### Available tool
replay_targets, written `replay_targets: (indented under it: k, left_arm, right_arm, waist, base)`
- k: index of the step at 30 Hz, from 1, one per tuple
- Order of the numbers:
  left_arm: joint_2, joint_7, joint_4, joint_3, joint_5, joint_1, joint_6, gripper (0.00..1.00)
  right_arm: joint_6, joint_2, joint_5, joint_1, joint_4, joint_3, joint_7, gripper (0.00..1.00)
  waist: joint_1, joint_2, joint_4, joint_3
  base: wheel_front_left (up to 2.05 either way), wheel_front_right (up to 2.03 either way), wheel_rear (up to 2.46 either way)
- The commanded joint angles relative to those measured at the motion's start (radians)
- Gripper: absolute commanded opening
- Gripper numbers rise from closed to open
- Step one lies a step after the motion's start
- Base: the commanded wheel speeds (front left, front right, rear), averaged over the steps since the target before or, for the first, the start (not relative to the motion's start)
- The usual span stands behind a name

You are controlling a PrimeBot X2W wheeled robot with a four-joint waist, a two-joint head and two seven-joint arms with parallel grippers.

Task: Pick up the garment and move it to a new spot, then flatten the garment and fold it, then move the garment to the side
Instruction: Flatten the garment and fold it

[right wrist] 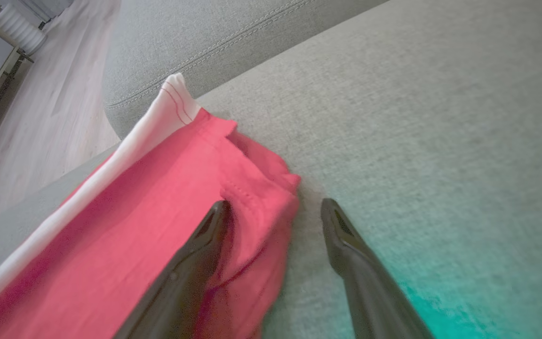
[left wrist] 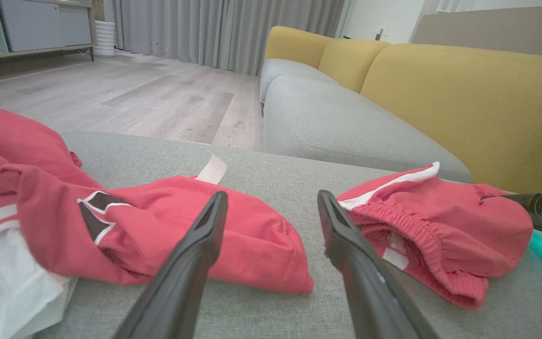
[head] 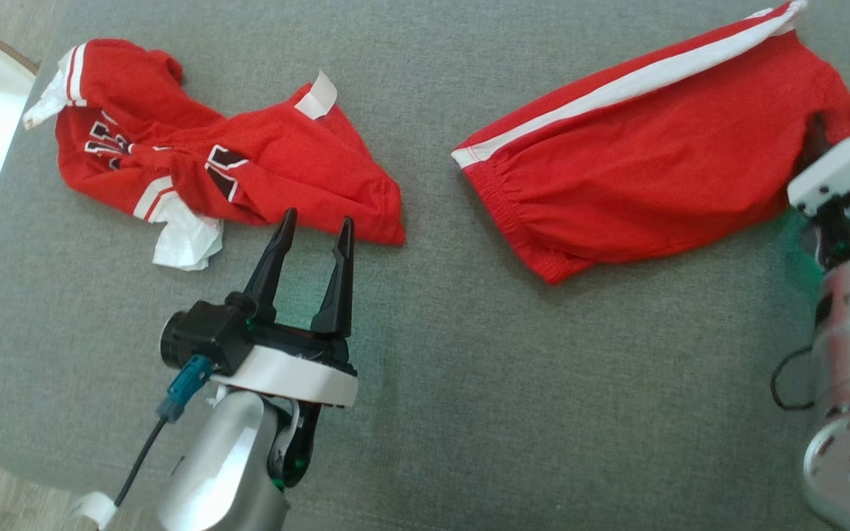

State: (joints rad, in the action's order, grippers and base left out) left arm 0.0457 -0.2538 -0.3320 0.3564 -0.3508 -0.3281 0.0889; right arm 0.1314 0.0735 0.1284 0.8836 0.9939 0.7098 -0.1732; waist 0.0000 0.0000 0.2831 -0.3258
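Spread wide and empty: left gripper (head: 318,219). Just past its tips, crumpled red jersey (head: 263,169). Gaping too, pinching nothing: right gripper (right wrist: 275,203), corner of red shorts (right wrist: 158,226) between its 2 fingers, on grey cushion (head: 432,369).

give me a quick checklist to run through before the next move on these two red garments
1. left gripper open and empty: ok, fingers apart, tips near the hem of the red jersey.
2. right gripper open: ok, one finger over the edge of the red shorts, the other over the grey cushion.
3. right fingers touching the fabric: cannot tell.
4. jersey flat: not ok, it lies crumpled and bunched.
5. garments apart: ok, bare cushion lies between them.
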Motion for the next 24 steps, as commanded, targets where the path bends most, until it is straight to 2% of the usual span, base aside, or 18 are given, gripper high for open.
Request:
replay_targets:
  k: [1, 11, 12, 13, 14, 24]
  left_arm:
    - [0.006, -0.008, 0.034, -0.025, 0.003, -0.036, 0.002, 1.0]
    - [0.005, -0.008, 0.046, -0.003, -0.022, -0.052, -0.011, 1.0]
    - [0.005, -0.008, 0.046, -0.001, -0.023, -0.054, -0.012, 1.0]
    - [0.005, -0.008, 0.045, 0.001, -0.025, -0.056, -0.012, 1.0]
    - [0.005, -0.008, 0.044, 0.002, -0.025, -0.058, -0.013, 1.0]
    - [0.005, -0.008, 0.044, -0.024, -0.015, -0.044, -0.016, 1.0]
  right_arm:
    - [-0.001, -0.011, 0.022, 0.053, 0.003, -0.006, -0.017, 1.0]
    - [-0.001, -0.019, 0.116, 0.112, 0.086, 0.047, -0.032, 1.0]
    - [-0.001, -0.02, 0.121, 0.116, 0.091, 0.05, -0.03, 0.97]
    - [-0.001, -0.02, 0.122, 0.123, 0.099, 0.05, -0.025, 0.25]
    - [-0.001, -0.02, 0.123, 0.128, 0.105, 0.049, -0.016, 0.0]
    - [-0.001, -0.016, 0.051, 0.15, 0.16, -0.01, 0.142, 0.0]
  waist:
    - [0.0, 0.0, 0.005, -0.006]
    - [0.0, 0.0, 0.013, -0.031]
    - [0.0, 0.0, 0.013, -0.033]
    - [0.0, 0.0, 0.014, -0.034]
    - [0.0, 0.0, 0.013, -0.035]
    - [0.0, 0.0, -0.05, 0.016]
  base:
    - [0.0, 0.0, 0.0]
    - [0.0, 0.0, 0.0]
    - [0.0, 0.0, 0.0]
    - [0.0, 0.0, 0.0]
    - [0.0, 0.0, 0.0]
    - [0.0, 0.0, 0.0]
